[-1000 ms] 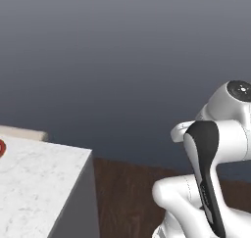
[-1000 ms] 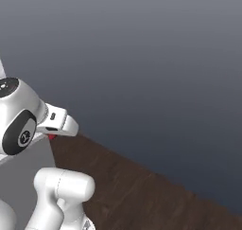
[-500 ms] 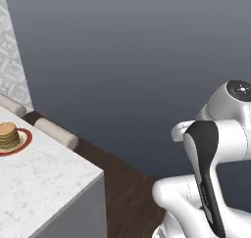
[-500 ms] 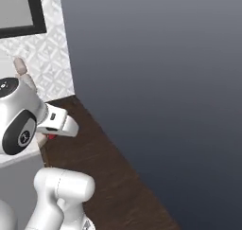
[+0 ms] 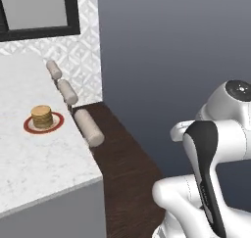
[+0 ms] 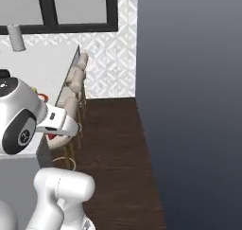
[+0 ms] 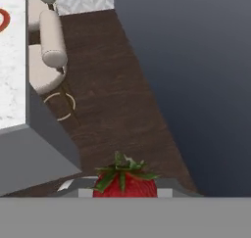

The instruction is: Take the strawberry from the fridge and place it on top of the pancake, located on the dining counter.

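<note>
So the strawberry (image 7: 125, 179) sat right at the bottom of the hand view, red with its green leafy cap pointing up, tucked in where the gripper's fingers come up, and the jaws were closed on it, so it was in the gripper's hold and not lying on any surface. Below and beyond it in that view was dark wood floor (image 7: 112, 85) and a plain dark grey wall (image 7: 196, 60). The pancake (image 5: 41, 116) was well apart from the berry: a small tan stack on a white plate with a red rim (image 5: 28, 128), out on the white marble dining counter (image 5: 29, 163) in the left base view. A row of beige round stools (image 5: 88, 127) stood along the counter's edge, tight against its side, and you could see them from the right base view (image 6: 75, 77) too. Behind the counter there was a patterned white tile wall (image 5: 78, 56) with a black-framed window (image 5: 39, 11). In the right base view a little red showed just under the arm's white wrist (image 6: 56, 122), beside the counter's edge.
</note>
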{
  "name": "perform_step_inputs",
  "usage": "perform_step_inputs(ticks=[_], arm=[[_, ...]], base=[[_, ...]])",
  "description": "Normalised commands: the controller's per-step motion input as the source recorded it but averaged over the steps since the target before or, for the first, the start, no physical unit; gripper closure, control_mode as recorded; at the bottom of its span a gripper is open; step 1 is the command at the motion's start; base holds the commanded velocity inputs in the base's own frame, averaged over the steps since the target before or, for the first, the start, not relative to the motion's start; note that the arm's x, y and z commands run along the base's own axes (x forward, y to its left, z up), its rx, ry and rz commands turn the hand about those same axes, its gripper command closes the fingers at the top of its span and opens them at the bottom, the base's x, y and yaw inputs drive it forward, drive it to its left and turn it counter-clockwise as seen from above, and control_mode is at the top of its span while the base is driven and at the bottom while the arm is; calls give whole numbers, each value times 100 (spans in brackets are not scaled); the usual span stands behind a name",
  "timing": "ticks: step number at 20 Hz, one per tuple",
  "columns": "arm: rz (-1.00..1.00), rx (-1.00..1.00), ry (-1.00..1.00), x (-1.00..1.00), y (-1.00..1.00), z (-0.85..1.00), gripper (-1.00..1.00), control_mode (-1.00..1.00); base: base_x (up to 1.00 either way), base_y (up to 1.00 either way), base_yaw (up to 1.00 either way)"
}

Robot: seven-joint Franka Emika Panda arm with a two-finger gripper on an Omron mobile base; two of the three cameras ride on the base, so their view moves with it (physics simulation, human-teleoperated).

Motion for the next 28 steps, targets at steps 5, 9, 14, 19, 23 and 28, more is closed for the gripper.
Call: perform_step_inputs(ticks=[5, 9, 14, 19, 23, 28], arm=[[0, 0, 0, 0, 0, 0, 100, 100], [0, 0, 0, 0, 0, 0, 100, 100], [0, 0, 0, 0, 0, 0, 100, 100], [0, 0, 0, 0, 0, 0, 100, 100], [0, 0, 0, 0, 0, 0, 100, 100], [0, 0, 0, 0, 0, 0, 100, 100]], base=[[42, -70, 72], [63, -57, 82], [68, -43, 83], [38, -90, 69], [0, -100, 65], [0, -97, 72]])
